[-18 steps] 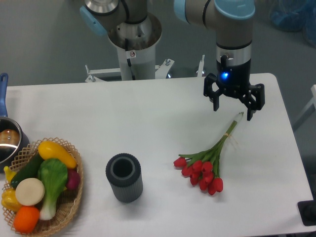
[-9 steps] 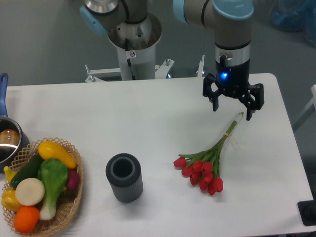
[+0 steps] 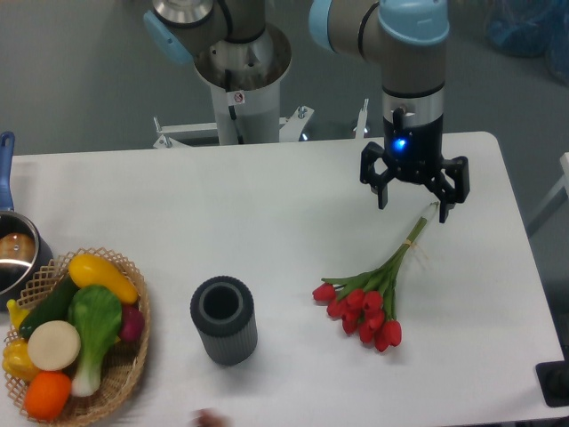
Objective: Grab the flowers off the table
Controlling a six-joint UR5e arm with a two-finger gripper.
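Fixed camera: black two-finger gripper (image 3: 412, 197), fingers spread apart, hangs above the thin stem tips of red tulip flowers (image 3: 372, 292) lying on the smooth white table (image 3: 267, 231).

white table (image 3: 267, 205), flowers (image 3: 369, 302), grey cylinder (image 3: 224, 319), wicker basket (image 3: 124, 374), pot (image 3: 13, 253)

Behind the white tabletop we see a dull grey-green floor (image 3: 80, 80), evenly lit; a white metal bracket frame (image 3: 267, 132) sits at the far edge; a crumpled blue sheet (image 3: 524, 27) lies at upper right; a dark block (image 3: 556, 384) shows at the lower right corner.
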